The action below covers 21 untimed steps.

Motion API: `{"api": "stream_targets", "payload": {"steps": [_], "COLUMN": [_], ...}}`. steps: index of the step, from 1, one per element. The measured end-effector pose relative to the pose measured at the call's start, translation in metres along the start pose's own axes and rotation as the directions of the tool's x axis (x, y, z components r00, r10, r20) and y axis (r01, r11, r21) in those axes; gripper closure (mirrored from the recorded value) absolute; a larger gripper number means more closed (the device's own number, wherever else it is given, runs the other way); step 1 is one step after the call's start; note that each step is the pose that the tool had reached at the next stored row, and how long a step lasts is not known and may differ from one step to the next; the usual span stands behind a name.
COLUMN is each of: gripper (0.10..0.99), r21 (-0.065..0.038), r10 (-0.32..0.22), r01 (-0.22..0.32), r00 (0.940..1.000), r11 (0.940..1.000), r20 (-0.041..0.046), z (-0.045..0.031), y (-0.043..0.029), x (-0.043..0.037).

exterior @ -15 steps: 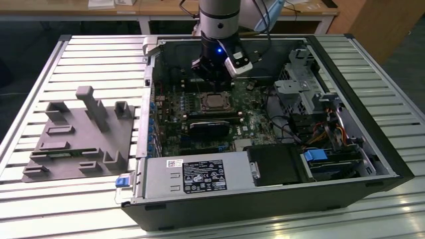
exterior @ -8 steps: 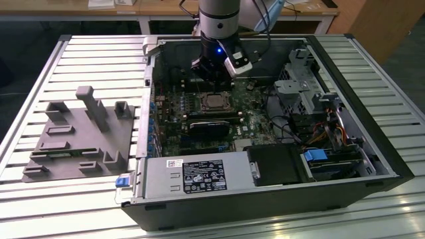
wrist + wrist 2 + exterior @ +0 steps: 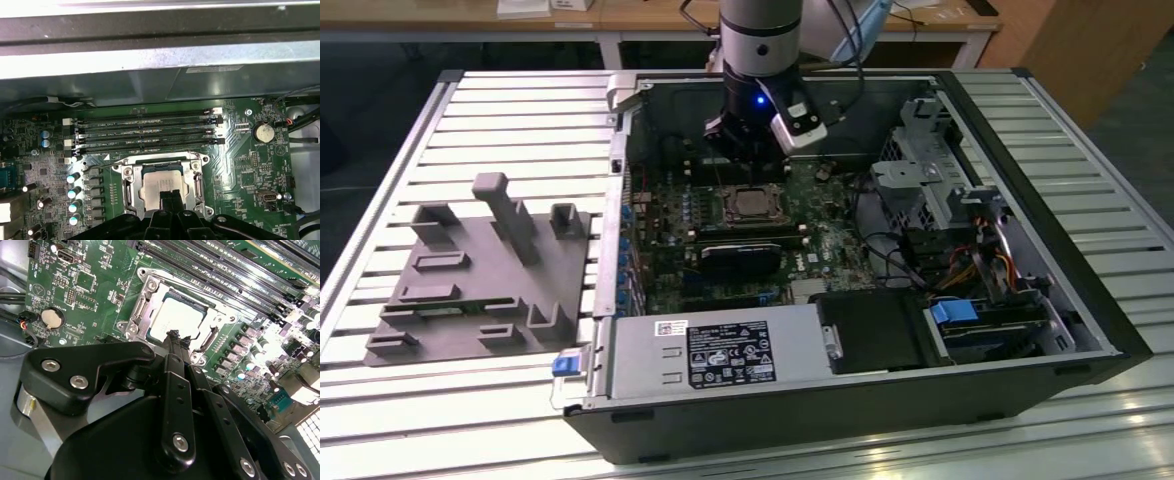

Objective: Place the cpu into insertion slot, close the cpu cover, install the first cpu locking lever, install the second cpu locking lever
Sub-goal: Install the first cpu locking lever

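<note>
gripper (image 3: 175,336): jaws pressed together, empty.
cpu (image 3: 176,315): flat in insertion slot (image 3: 131,329), cpu cover (image 3: 150,299) apparently down around it.
relation: jaw tips poised directly above cpu's edge; cpu square, no long axis.

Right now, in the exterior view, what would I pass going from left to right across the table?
Grey plastic rack → small blue tab → silvery chip on the green board → blue clip → black case wall.

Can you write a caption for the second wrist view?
End effector close to the cpu, seated under its cpu cover.
</note>
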<state>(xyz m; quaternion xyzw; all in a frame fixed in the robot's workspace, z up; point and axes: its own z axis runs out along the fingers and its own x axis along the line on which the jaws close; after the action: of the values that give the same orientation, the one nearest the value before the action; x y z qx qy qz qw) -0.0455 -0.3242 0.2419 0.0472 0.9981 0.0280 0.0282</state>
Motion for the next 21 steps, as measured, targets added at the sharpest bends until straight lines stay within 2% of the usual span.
{"api": "stream_targets", "payload": {"steps": [7, 9, 13, 21], "gripper": [0.984, 0.984, 0.984, 0.984], "r21": [0.0, 0.0, -0.001, -0.001], "r10": [0.0, 0.0, 0.0, 0.0], "r01": [0.0, 0.0, 0.0, 0.0], "r00": [1.0, 1.0, 1.0, 1.0], "r11": [1.0, 1.0, 1.0, 1.0], "r20": [0.0001, 0.0003, 0.0019, 0.0067], "z": [-0.0046, -0.0049, -0.0055, -0.0072], "y": [0.0003, 0.0, -0.0011, -0.0038], "x": [-0.0001, 0.0025, 0.0142, 0.0432]}}
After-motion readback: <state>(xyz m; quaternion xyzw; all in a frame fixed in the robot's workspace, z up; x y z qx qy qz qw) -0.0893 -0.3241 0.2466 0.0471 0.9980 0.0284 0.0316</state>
